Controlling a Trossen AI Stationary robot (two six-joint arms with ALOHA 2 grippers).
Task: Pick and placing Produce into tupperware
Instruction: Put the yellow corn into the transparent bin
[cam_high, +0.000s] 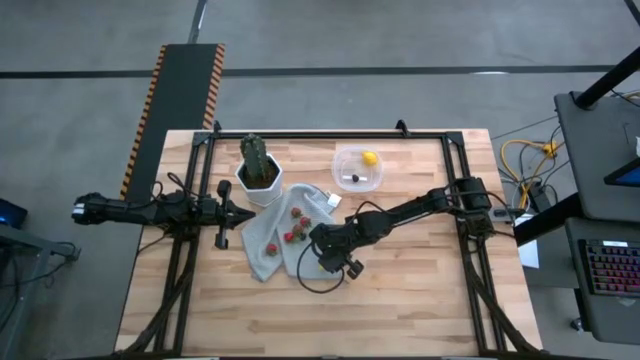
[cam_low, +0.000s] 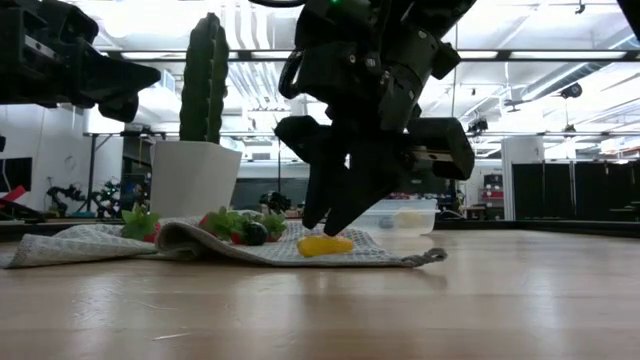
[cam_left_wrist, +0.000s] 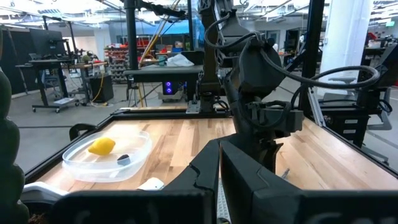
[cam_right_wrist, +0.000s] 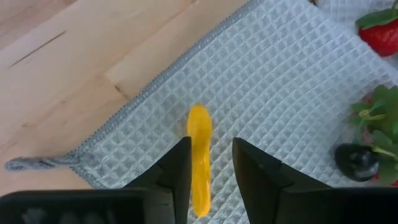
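A yellow-orange piece (cam_right_wrist: 199, 155) lies on a grey waffle cloth (cam_right_wrist: 280, 81) at mid-table. My right gripper (cam_right_wrist: 211, 144) is open and slants down over it (cam_low: 330, 228), one finger on each side. Farther along the cloth (cam_high: 265, 245) lie red berries (cam_high: 297, 235) with green leaves and a dark piece (cam_right_wrist: 354, 160). The clear tupperware (cam_high: 340, 160) stands farther back with a lemon (cam_high: 370, 157) and a dark piece (cam_high: 355, 179) in it. My left gripper (cam_high: 250, 213) waits shut at the table's left, pointing level. My right gripper has the yellow-orange piece's near end (cam_right_wrist: 200, 186) between its fingers, which lie along the piece from above at a slant. A gap shows on one side. The other finger (cam_right_wrist: 180, 168) stands right at the piece's edge, and I cannot tell whether it touches. The piece lies flat on the cloth.
A green cactus (cam_high: 257, 160) in a white pot (cam_low: 195, 175) stands at the cloth's far left corner, beside my left gripper. Bare wood stretches along the table's near side and right side. A black frame (cam_high: 330, 135) runs around the table's edges.
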